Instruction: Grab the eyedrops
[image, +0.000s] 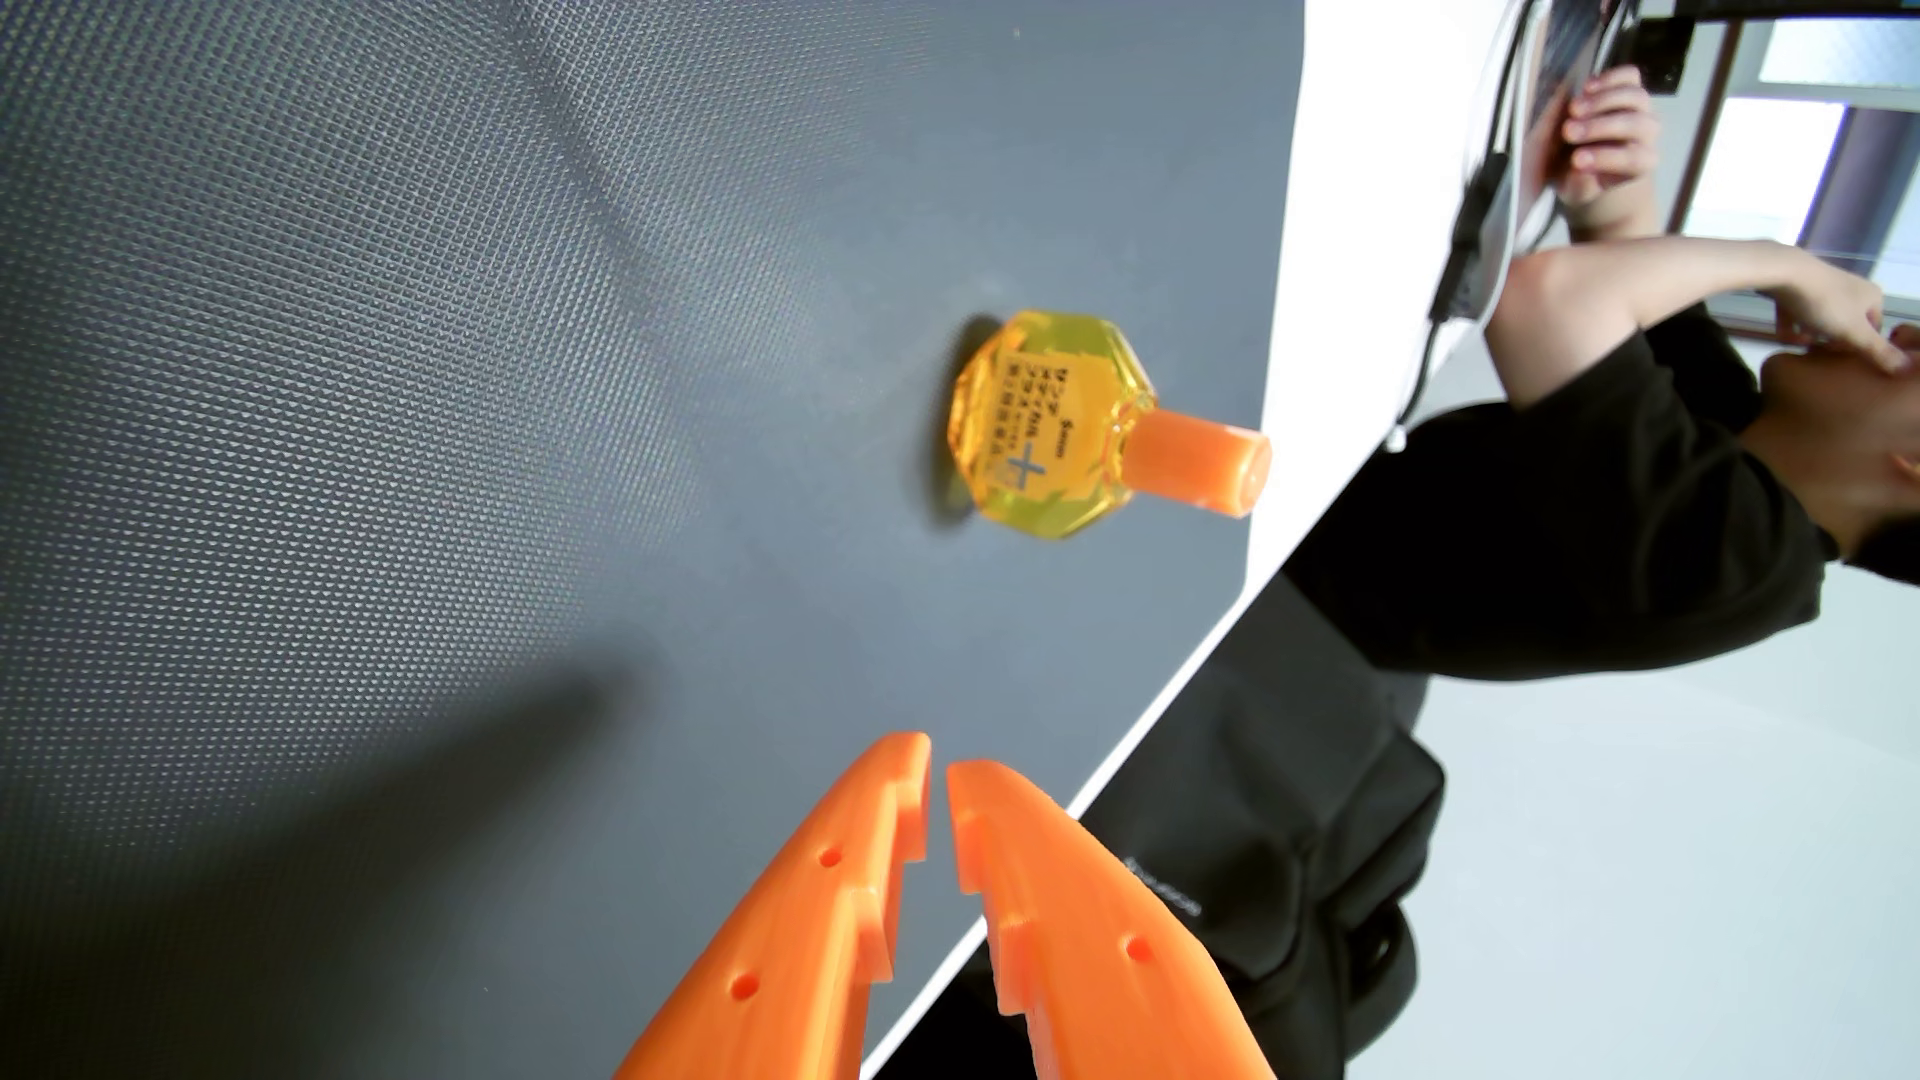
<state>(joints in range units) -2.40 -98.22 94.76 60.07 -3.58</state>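
Eyedrops, a faceted yellow plastic bottle (1049, 426) with orange cap, stand upright on the dark textured surface (416, 415). My orange end effector (938, 763) hangs short of the bottle, nearly clenched and empty, so I must spread it first.

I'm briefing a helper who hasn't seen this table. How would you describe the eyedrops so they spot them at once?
In the wrist view, find the dark grey textured mat that covers the table up to its white edge. The eyedrop bottle sits on that mat near the edge, ahead of the nearly closed, empty orange gripper. It is a faceted, clear yellow bottle with an orange cap and a printed label.
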